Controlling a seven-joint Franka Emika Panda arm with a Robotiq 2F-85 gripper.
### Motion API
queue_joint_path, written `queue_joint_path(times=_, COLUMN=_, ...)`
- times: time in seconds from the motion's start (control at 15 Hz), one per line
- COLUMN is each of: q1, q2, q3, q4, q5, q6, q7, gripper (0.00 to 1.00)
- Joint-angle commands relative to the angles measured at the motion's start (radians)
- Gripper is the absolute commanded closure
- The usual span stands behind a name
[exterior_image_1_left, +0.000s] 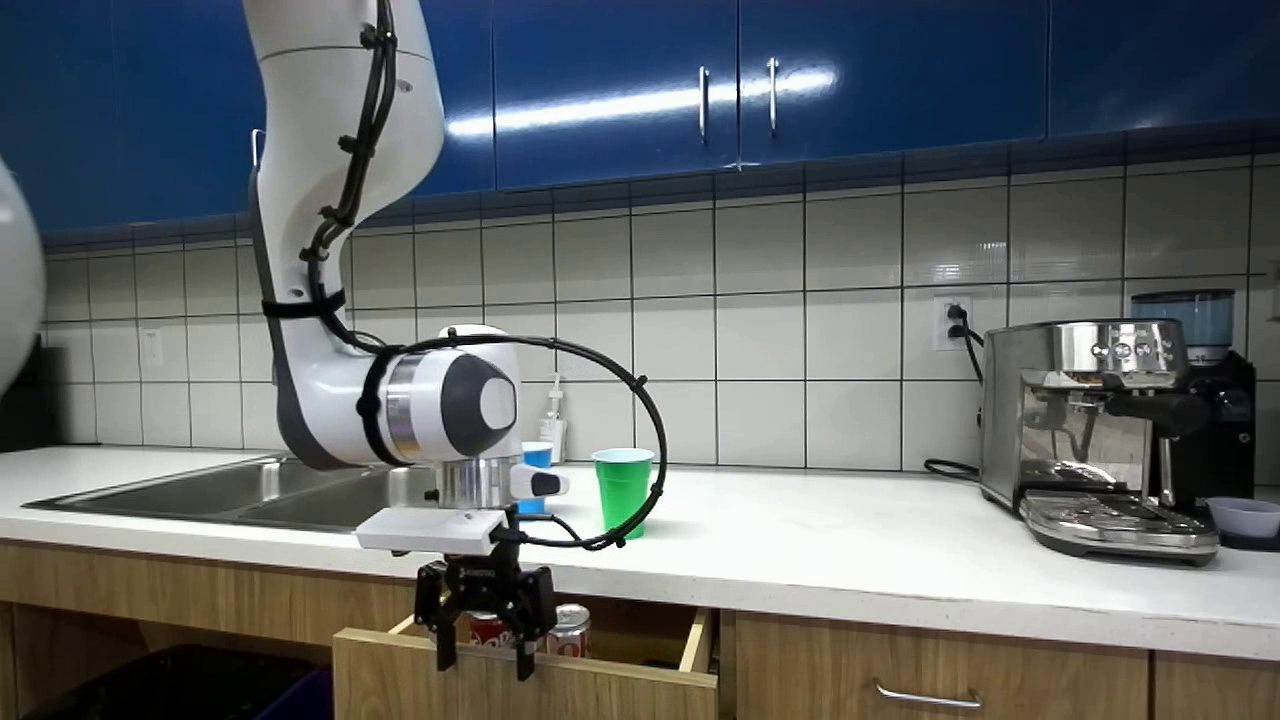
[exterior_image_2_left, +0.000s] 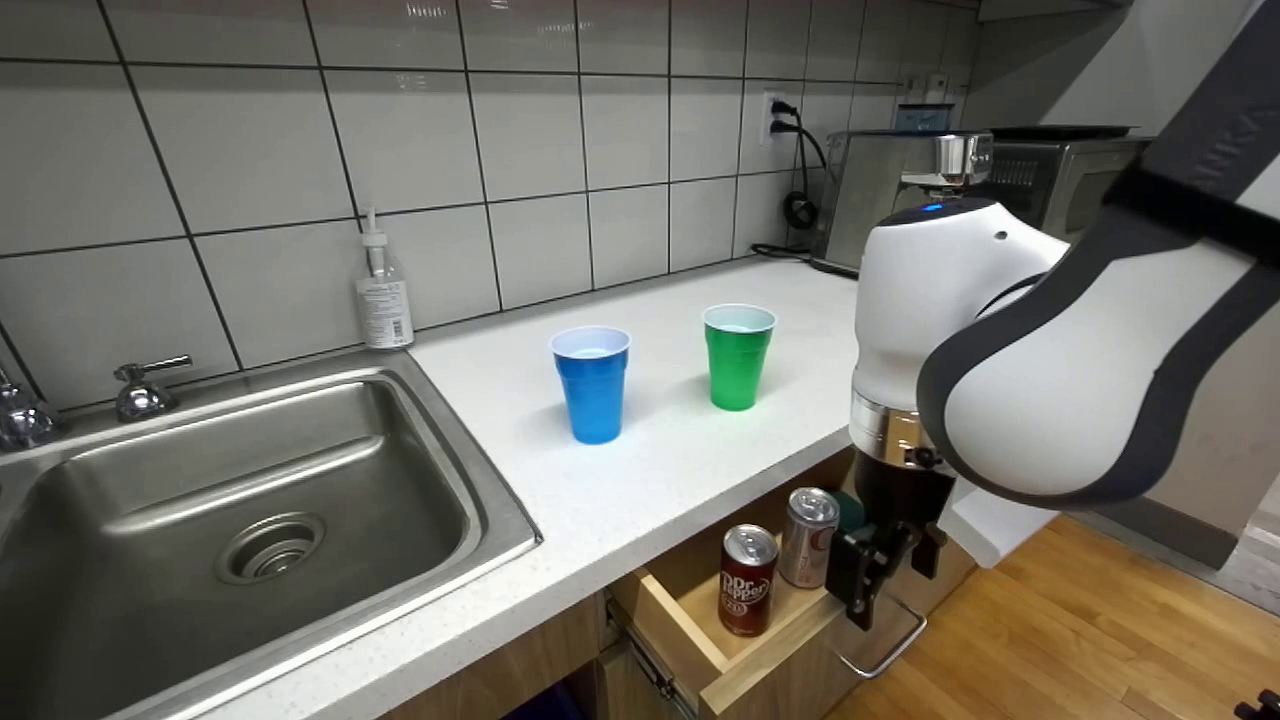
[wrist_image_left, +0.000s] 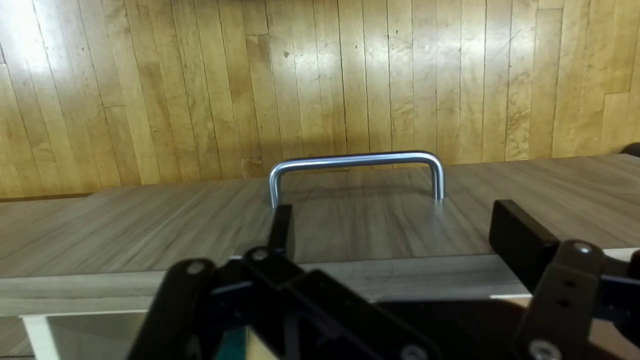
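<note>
My gripper (exterior_image_1_left: 486, 662) points down with its two black fingers spread and nothing between them. It is at the top edge of the open wooden drawer (exterior_image_1_left: 620, 695), also seen in an exterior view (exterior_image_2_left: 893, 590). In the wrist view the fingers (wrist_image_left: 395, 230) are over the drawer front, with the metal handle (wrist_image_left: 357, 161) beyond them; contact cannot be told. In the drawer stand a Dr Pepper can (exterior_image_2_left: 747, 590) and a silver can (exterior_image_2_left: 806, 540). A dark green thing (exterior_image_2_left: 850, 510) behind them is mostly hidden. A blue cup (exterior_image_2_left: 595, 390) and a green cup (exterior_image_2_left: 738, 360) stand upright on the counter.
A steel sink (exterior_image_2_left: 300, 430) and a soap bottle (exterior_image_2_left: 385, 305) are beside the cups. An espresso machine (exterior_image_1_left: 1120, 345) stands farther along the counter. The counter's front edge (exterior_image_1_left: 850, 600) overhangs the drawer. Blue cabinets (exterior_image_1_left: 620, 90) hang above. A dark bin (exterior_image_1_left: 160, 690) is below.
</note>
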Motion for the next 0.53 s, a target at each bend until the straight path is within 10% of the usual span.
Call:
queue_joint_path(times=0.0, q1=0.009, q2=0.047, q3=-0.019, q4=0.062, q5=-0.02, q6=0.017, q7=0.05, gripper=0.0)
queue_joint_path(times=0.47, q1=-0.003, q2=0.103, q3=-0.021, q4=0.133, q5=0.0, q6=0.026, q7=0.035, gripper=0.0)
